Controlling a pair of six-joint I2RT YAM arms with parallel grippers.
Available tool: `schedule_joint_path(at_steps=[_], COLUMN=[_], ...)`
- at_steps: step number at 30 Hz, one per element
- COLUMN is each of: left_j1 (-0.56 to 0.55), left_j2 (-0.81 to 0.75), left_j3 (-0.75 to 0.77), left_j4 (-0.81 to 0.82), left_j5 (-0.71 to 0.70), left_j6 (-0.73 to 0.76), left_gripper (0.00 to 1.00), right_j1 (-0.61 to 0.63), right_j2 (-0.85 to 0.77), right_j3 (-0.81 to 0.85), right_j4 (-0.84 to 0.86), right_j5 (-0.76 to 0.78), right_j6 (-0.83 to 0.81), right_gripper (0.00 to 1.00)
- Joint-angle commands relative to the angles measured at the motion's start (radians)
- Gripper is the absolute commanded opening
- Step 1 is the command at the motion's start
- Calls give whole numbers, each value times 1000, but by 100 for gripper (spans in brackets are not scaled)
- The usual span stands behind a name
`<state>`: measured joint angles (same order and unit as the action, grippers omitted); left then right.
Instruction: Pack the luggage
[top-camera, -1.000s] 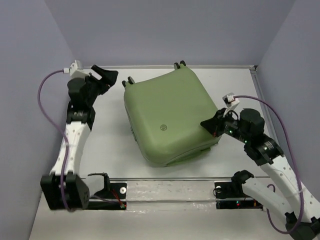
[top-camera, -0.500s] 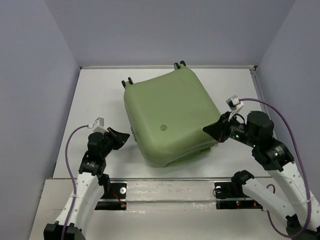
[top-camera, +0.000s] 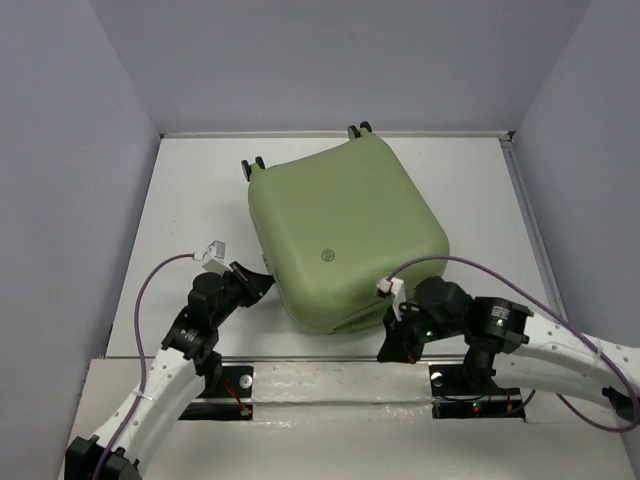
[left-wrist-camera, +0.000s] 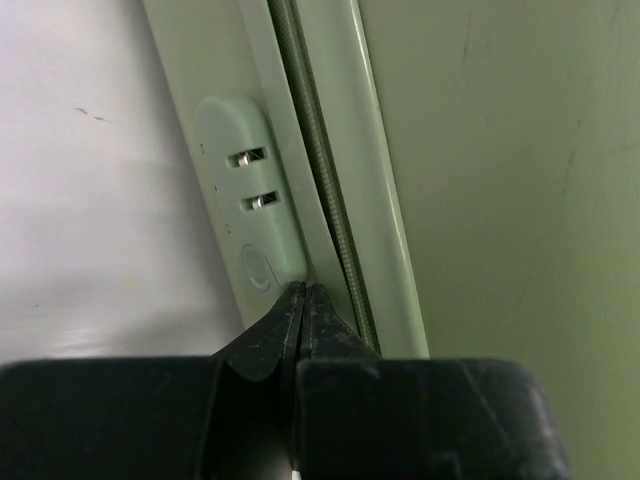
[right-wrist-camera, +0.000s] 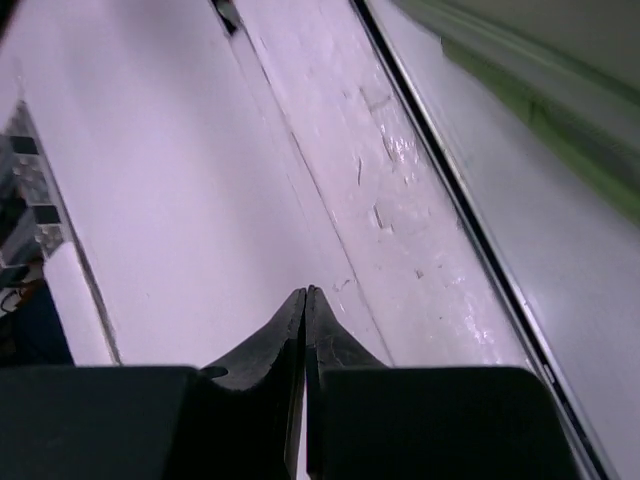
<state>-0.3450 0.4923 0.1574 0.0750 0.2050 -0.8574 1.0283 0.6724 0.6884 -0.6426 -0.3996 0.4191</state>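
Note:
The luggage (top-camera: 345, 235) is a large olive-green hard-shell case lying closed in the middle of the table, wheels at the far side. My left gripper (top-camera: 262, 283) is shut, its tips against the case's near left side. In the left wrist view the left gripper (left-wrist-camera: 305, 290) touches the seam between the pale lock panel (left-wrist-camera: 250, 215) and the zipper (left-wrist-camera: 325, 190); nothing shows between its fingers. My right gripper (top-camera: 385, 352) is shut and empty, low by the near edge, clear of the case. The right wrist view shows the right gripper (right-wrist-camera: 305, 293) over the bare table, the luggage (right-wrist-camera: 560, 90) blurred at upper right.
A metal rail (top-camera: 330, 358) runs across the near edge between the arm bases. Grey walls enclose the white table (top-camera: 190, 190) on three sides. Purple cables loop from both wrists.
The left arm swung from the far left corner down to the luggage's near left side and its gripper shut. The right arm pulled away from the case's right corner to the near edge.

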Motion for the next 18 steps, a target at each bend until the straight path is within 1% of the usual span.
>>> schedule_joint_path(at_steps=[1, 2, 3, 4, 5, 6, 8, 9, 10, 11, 13, 14, 17, 18], left_j1=[-130, -155, -179, -233, -262, -316, -357, -371, -382, -391, -393, -394, -393, -393], left_j2=[-26, -34, -34, -31, -28, -24, -5, 2, 6, 11, 14, 18, 46, 54], left_j3=[-73, -82, -94, -117, -127, -140, -150, -151, -151, -150, -134, -128, -101, -98], left_j4=[16, 14, 14, 17, 17, 17, 20, 23, 32, 48, 55, 55, 62, 69], left_j5=[-58, -68, -82, -101, -101, -131, -160, -183, -191, -194, -205, -231, -248, -246], left_j6=[-75, -95, -109, -138, -147, -158, -170, -181, -184, -187, -183, -177, -161, -158], left_gripper=[6, 6, 6, 6, 6, 6, 6, 6, 6, 6, 6, 6, 6, 6], right_j1=[244, 325, 358, 413, 432, 455, 490, 499, 510, 510, 533, 533, 533, 533], right_j2=[81, 102, 125, 160, 177, 208, 237, 254, 271, 307, 341, 381, 450, 498], right_j3=[-53, -84, -102, -146, -170, -190, -260, -280, -296, -332, -372, -388, -415, -408], right_j4=[176, 207, 242, 309, 349, 413, 481, 507, 532, 549, 616, 647, 763, 767], right_j5=[464, 546, 680, 828, 881, 939, 1069, 1185, 1247, 1363, 1477, 1562, 1676, 1741], right_j6=[202, 228, 248, 320, 342, 393, 429, 443, 496, 520, 589, 593, 605, 616], right_gripper=[7, 7, 7, 7, 7, 7, 7, 7, 7, 7, 7, 7, 7, 7])
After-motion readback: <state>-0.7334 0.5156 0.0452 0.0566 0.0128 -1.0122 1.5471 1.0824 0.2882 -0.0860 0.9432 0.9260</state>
